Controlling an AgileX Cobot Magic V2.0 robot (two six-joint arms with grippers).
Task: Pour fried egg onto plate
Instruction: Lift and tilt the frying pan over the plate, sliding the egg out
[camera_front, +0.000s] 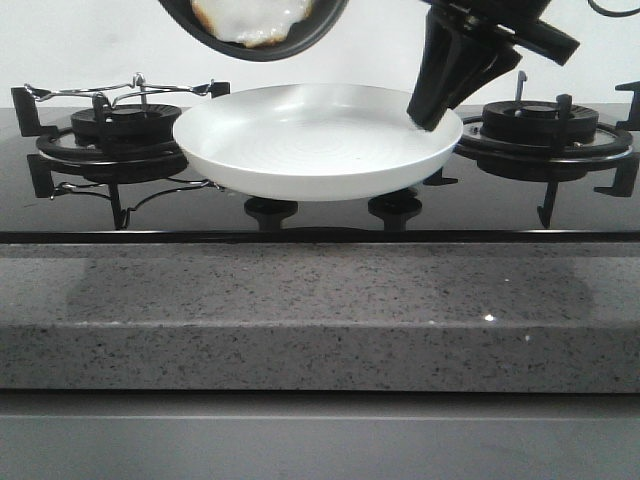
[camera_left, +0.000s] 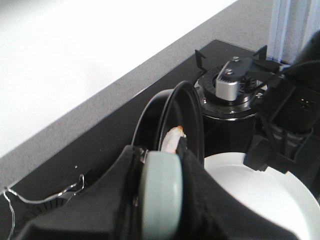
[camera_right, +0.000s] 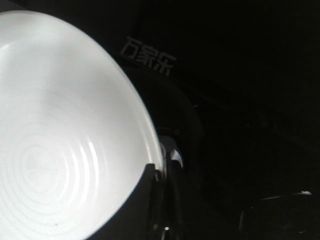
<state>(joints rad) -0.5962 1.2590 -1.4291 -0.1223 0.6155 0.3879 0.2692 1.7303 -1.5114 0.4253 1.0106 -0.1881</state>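
Observation:
The black frying pan (camera_front: 318, 32) hangs tilted at the top of the front view, above the plate's left half. The fried egg (camera_front: 250, 18) lies in it, white with a browned edge; its yolk is not visible. In the left wrist view my left gripper (camera_left: 161, 160) is shut on the pan's pale green handle (camera_left: 161, 195), with the egg's edge (camera_left: 173, 140) showing against the pan (camera_left: 192, 117). The white plate (camera_front: 310, 150) sits over the stove's middle. My right gripper (camera_front: 430, 112) is shut on its right rim, as the right wrist view (camera_right: 156, 175) shows, beside the plate (camera_right: 60, 125).
A gas burner with a wire rack (camera_front: 125, 120) stands left of the plate, and another burner (camera_front: 540, 122) stands to the right. Two knobs (camera_front: 270, 210) sit below the plate on the black glass hob. A grey granite counter edge (camera_front: 320, 310) runs along the front.

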